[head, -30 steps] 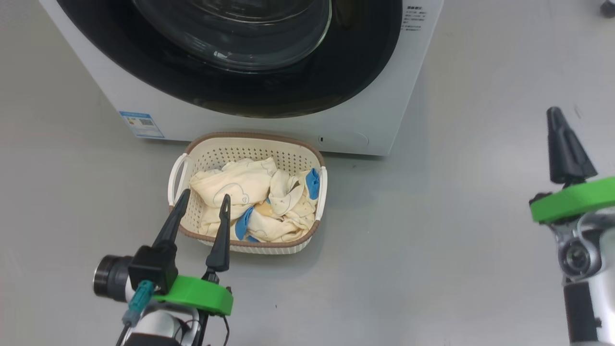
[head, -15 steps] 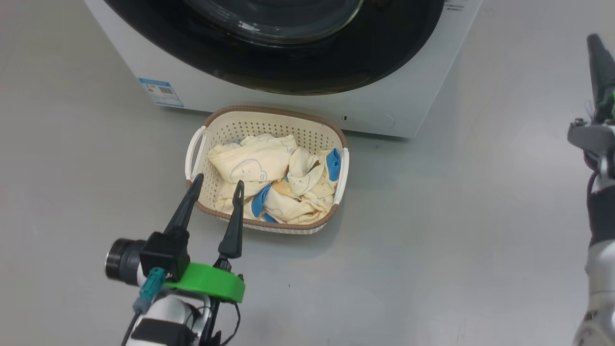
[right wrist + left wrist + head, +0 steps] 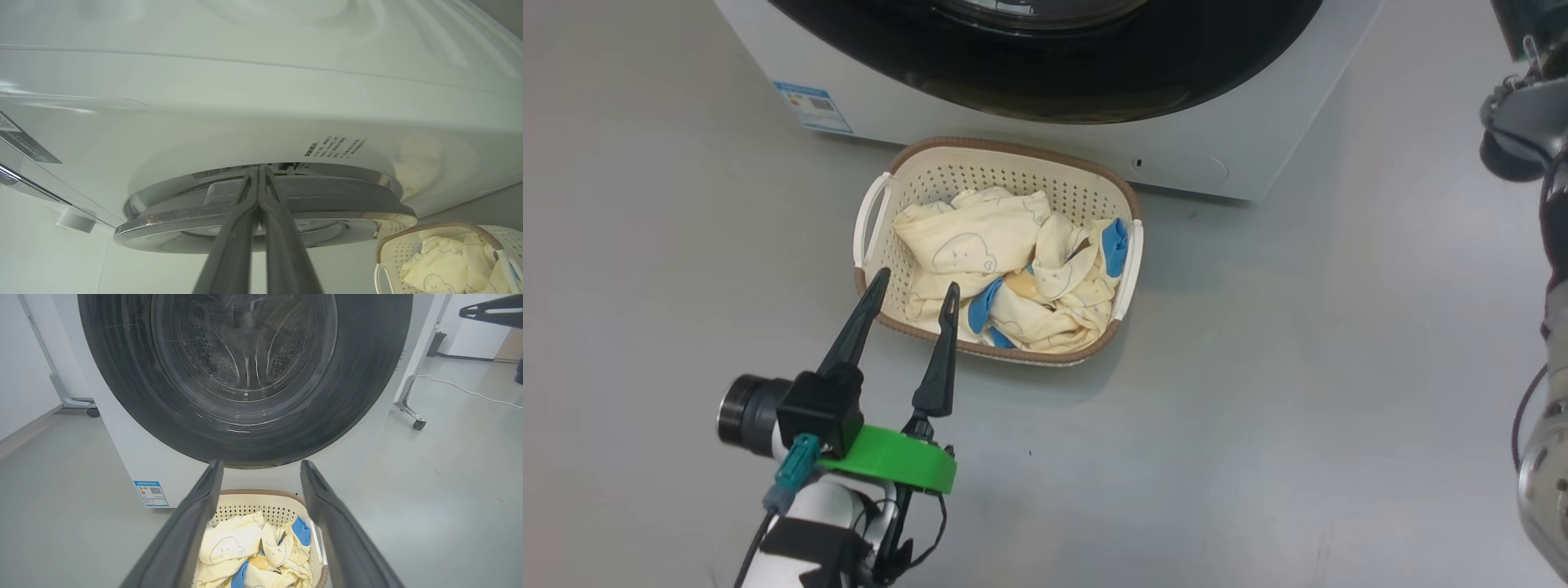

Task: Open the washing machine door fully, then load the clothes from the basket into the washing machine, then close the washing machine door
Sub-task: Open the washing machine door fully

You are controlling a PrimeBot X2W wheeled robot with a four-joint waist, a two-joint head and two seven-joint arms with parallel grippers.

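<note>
Two dark fingers of the left pincer (image 3: 917, 280) stand spread as wide as they go, with nothing between them. In the head view it sits at 7 o'clock, fingertips pointing toward 1 o'clock and lying over the near-left rim of the basket (image 3: 1013, 148); whether they touch that rim I cannot tell. The basket stands on the grey floor (image 3: 1258, 367), and the clothes (image 3: 980, 245) lie heaped inside it, pale yellow with blue cuffs showing at 3 and 6 o'clock of the pile. At 12 o'clock of the basket, just beside it, rises the washing machine (image 3: 1258, 139), its blue sticker (image 3: 814, 107) at 10 o'clock of the basket. The washing machine door (image 3: 1094, 90) takes up most of the machine's front; the left wrist view looks through its glass to the steel drum (image 3: 220, 363). The right pincer (image 3: 258, 169) is pressed shut on nothing, its tips at the door's chrome edge in the right wrist view; contact there I cannot tell.
</note>
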